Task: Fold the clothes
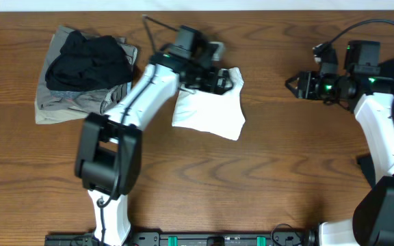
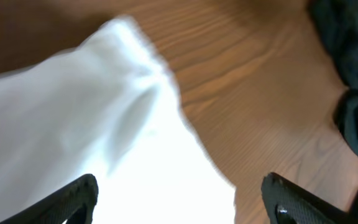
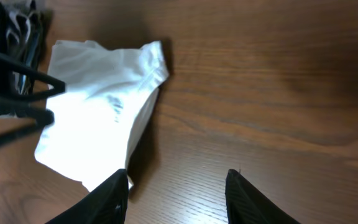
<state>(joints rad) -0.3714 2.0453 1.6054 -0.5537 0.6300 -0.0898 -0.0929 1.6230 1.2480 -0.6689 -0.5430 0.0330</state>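
One white T-shirt (image 1: 209,113), squarish, corner pointing far-right, left end effector (image 2: 182,202) apart, right end effector (image 3: 179,199) apart

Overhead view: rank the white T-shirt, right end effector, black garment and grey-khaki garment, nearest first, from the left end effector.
1. White T-shirt: under the left end effector.
2. Right end effector: off to the right.
3. Black garment and grey-khaki garment beneath it: left pile, too close to call.

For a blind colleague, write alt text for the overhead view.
A folded white fabric T-shirt lies on the brown wooden table, the left end effector open over its top edge. A black garment sits on a grey-khaki garment at upper left; the right end effector hovers aside, empty.
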